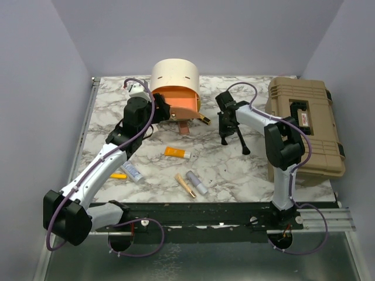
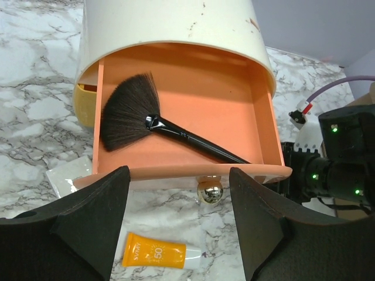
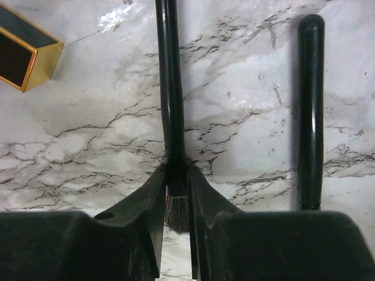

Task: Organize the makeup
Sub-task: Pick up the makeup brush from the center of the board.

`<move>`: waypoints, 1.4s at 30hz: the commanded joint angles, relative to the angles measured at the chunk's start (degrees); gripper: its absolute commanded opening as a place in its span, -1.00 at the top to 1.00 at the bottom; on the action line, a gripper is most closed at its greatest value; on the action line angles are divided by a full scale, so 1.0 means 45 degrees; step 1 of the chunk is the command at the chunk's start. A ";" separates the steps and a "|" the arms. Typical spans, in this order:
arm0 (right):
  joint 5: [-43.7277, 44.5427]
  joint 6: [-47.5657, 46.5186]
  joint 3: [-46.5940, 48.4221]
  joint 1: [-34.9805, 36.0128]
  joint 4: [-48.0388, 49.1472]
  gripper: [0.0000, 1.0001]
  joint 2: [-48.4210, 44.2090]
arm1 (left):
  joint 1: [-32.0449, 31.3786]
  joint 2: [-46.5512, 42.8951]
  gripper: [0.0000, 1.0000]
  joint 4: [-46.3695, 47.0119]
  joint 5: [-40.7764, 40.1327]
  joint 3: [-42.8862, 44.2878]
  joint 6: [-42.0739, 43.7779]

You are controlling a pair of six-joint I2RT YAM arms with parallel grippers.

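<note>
Inside the orange drawer (image 2: pixel 234 111), a black fan brush (image 2: pixel 158 123); left gripper (image 2: pixel 179 175) apart, right gripper (image 3: pixel 176 187) tight around a thin brush (image 3: pixel 170 88).

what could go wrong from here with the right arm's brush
The right tool pinches the thin black brush at its bristle end, so it may pivot, slip, or crush bristles. The fan brush lies diagonally across the orange drawer, so the held brush may catch on it.
</note>
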 commanded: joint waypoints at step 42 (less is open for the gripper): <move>0.0625 -0.1279 -0.1287 0.0668 0.1159 0.99 -0.4272 | 0.0250 -0.1303 -0.40 0.1435 0.0238 -0.0633 -0.0066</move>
